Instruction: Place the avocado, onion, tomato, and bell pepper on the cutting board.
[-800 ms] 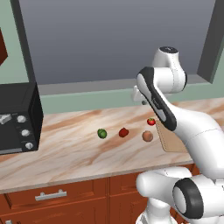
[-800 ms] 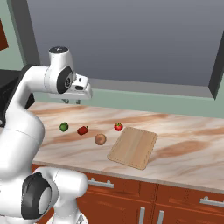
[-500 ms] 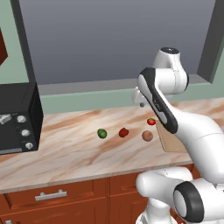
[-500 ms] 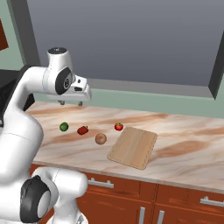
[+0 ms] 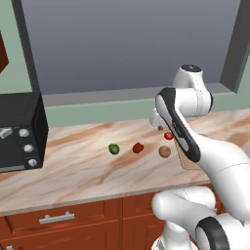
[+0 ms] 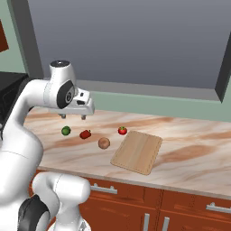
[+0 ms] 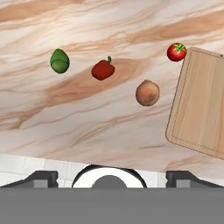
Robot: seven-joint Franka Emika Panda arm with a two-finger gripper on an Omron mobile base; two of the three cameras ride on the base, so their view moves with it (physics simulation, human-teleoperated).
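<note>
Since the earlier frames the tool (image 6: pixel 72 116) has shifted slightly; it hangs empty above the worktop (image 6: pixel 189 149), fingers spread apart. Avocado (image 7: pixel 60 61), pepper (image 7: pixel 103 69) and onion (image 7: pixel 147 92) lie well apart mid-worktop; tomato (image 7: pixel 176 51) sits just beside the bare board (image 7: pixel 201 105), nearer the back edge.

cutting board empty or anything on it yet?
Empty. The cutting board shows bare wood; the tomato, onion, bell pepper and avocado all sit on the counter beside it.
</note>
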